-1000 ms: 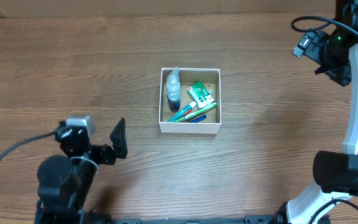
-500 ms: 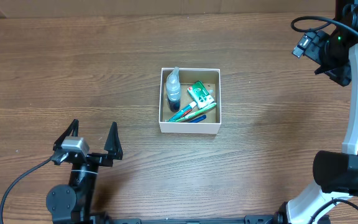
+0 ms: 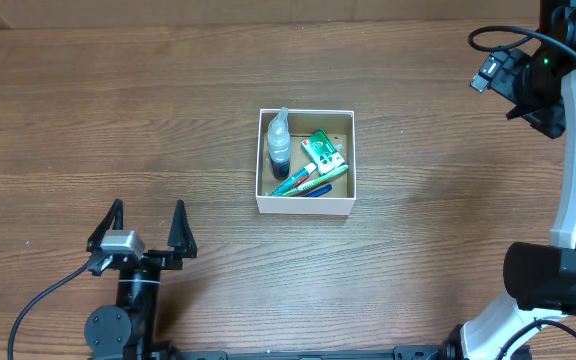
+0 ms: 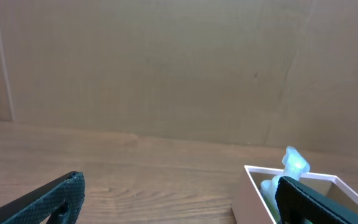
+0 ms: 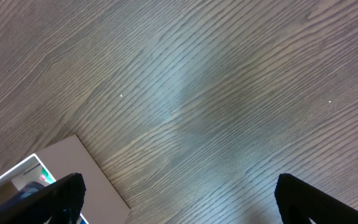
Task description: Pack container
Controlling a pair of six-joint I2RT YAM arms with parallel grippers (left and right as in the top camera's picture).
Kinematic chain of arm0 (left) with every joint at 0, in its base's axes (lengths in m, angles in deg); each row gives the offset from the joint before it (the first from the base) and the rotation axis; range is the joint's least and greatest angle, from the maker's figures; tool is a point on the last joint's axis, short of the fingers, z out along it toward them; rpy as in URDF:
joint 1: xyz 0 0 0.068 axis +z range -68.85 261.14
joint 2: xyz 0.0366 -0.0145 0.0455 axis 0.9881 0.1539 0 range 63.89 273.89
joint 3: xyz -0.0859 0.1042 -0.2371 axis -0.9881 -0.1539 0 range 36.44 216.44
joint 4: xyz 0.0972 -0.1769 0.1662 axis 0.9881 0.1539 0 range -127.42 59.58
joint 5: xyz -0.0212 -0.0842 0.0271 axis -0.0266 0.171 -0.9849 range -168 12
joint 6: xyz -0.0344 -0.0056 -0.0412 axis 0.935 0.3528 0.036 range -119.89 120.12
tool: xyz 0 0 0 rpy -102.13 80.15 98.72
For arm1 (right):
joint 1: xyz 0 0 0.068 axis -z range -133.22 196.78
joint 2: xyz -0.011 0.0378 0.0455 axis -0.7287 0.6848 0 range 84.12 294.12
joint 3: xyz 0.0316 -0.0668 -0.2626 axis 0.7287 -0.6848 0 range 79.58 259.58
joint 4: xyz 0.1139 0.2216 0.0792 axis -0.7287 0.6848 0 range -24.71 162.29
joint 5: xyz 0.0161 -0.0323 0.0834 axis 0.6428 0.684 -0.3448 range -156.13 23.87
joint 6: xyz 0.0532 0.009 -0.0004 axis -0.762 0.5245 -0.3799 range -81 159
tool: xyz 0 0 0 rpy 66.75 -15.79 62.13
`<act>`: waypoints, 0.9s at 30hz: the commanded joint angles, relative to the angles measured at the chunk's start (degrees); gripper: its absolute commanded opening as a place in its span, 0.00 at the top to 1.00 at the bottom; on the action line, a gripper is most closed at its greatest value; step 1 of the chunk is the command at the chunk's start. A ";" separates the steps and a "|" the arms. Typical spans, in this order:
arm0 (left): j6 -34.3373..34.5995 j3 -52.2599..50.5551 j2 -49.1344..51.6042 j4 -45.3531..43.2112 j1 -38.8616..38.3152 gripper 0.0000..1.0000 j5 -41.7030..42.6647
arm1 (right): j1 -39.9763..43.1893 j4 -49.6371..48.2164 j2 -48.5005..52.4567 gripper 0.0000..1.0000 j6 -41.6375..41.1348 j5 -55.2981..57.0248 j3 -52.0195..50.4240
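Container (image 3: 305, 207), holding a bottle (image 3: 279, 140) and other toiletries (image 3: 318, 155), lies between both arms. Left gripper (image 3: 148, 207) stands well to its near left and right gripper (image 5: 179, 199) well to its far right, both spread and empty. Packing appears complete; the next move likely calls only for parking.

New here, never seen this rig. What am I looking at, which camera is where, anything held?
Two robot arms stand at a wooden table. The wide picture comes from a fixed camera overhead; the other two come from a camera on each wrist, so the dark shapes at their bottom corners are that arm's own fingers. Mid-table sits the container, a white open box holding a clear bottle, a green-and-white pack and some pen-like items. The left fingers, low left in the overhead view, and the right fingers are both spread open, holding nothing.
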 commanded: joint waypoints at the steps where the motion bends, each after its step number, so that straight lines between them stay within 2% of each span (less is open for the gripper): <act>1: -1.09 -2.05 -0.94 0.46 -0.63 0.00 -3.58 | 0.11 -0.33 -0.02 0.00 -0.04 0.17 0.33; 6: -1.07 -5.25 -1.84 1.84 -0.61 0.00 -3.58 | 0.11 -0.33 -0.02 0.00 -0.04 0.17 0.33; 10: -1.18 -5.31 -1.81 6.51 -0.61 0.00 -5.18 | 0.11 -0.33 -0.02 0.00 -0.04 0.17 0.33; 14: -3.72 -5.31 -1.81 6.47 -0.61 0.00 -5.70 | 0.11 -0.31 -0.02 0.00 -0.04 0.17 0.33; 27: -3.67 -5.31 -1.73 6.43 -0.61 0.00 -5.73 | 0.11 -0.33 -0.02 0.00 -0.04 0.17 0.33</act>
